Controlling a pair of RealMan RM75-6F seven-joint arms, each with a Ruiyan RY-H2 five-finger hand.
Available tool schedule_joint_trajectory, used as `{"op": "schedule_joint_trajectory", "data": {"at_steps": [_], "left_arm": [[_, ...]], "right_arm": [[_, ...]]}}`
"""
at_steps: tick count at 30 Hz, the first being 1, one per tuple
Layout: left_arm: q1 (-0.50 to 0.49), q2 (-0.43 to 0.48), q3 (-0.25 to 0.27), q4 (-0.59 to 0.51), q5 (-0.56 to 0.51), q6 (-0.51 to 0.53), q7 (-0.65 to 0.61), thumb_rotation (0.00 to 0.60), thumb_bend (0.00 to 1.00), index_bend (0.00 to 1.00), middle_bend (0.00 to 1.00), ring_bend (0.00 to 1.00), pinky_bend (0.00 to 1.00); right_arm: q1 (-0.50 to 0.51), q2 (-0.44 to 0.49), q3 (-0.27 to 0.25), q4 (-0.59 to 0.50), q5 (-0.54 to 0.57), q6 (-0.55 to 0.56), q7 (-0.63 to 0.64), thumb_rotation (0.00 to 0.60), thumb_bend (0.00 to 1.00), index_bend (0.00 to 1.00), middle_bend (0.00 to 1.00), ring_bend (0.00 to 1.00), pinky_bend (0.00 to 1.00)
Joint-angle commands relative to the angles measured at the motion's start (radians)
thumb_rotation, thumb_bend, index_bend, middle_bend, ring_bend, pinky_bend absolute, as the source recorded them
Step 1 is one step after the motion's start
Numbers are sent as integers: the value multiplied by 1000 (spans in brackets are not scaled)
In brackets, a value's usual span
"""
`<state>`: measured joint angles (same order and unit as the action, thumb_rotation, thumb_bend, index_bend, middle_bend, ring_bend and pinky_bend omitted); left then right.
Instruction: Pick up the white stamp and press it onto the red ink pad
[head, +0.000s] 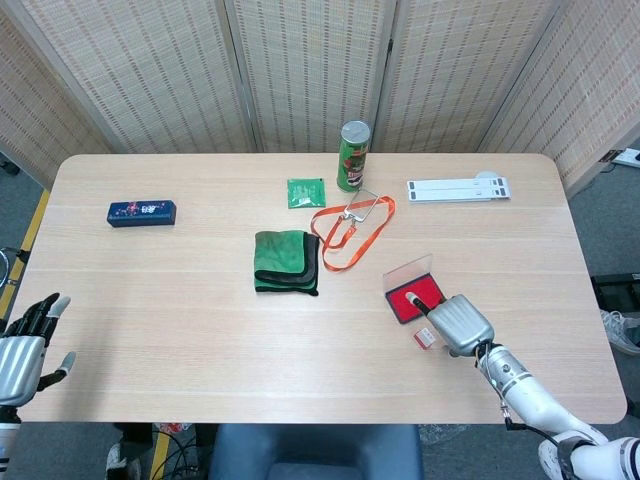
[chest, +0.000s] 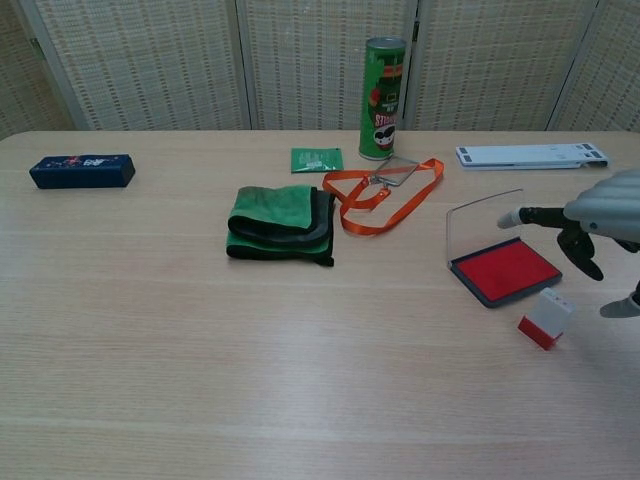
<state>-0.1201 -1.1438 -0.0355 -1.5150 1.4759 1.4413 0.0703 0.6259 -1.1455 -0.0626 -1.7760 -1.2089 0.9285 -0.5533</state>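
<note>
The white stamp (chest: 545, 318) with its red base stands free on the table, also seen from the head view as the stamp (head: 424, 335), just in front of the red ink pad (chest: 504, 270). The ink pad (head: 411, 299) lies open with its clear lid upright behind it. My right hand (chest: 592, 228) hovers above and to the right of the stamp, fingers spread, holding nothing; in the head view the right hand (head: 458, 322) sits right beside the stamp. My left hand (head: 25, 352) hangs open off the table's near left edge.
A folded green cloth (chest: 280, 222) lies mid-table, with an orange lanyard (chest: 383, 194) and a green can (chest: 382, 85) behind it. A green packet (chest: 316, 159), a blue case (chest: 81, 170) at far left and a white strip (chest: 530, 155) at back right.
</note>
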Motion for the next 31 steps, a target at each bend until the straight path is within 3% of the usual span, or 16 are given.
{"op": "schedule_joint_trajectory", "data": {"at_steps": [1,8,15,21,31], "left_arm": [[4,1,0,-1,4,9,0,600,372,36,92,132,283],[10,3,0,-3,13,25,-5,600,372,36,92,132,282],[8,1,-2,0,12,22,-7,600,372,36,92,132,282],[7,-1,-1,3,16,23,-6,600,372,29,92,132,282],[6,6,0,4,26,25,-27,600,372,28,92,132,282]], "right_arm": [[-66,45,-7,-23,-88,98,100,600,179,0,445,355,441],[-220,7,-10,136,-205,331,312,600,192,0,247,213,289],[-342,-99,29,325,-168,495,283,600,200,0,119,100,164],[-399,-114,45,356,-142,532,299,600,201,0,48,3,73],[-440,-75,58,304,-163,540,341,600,201,0,20,0,70]]}}
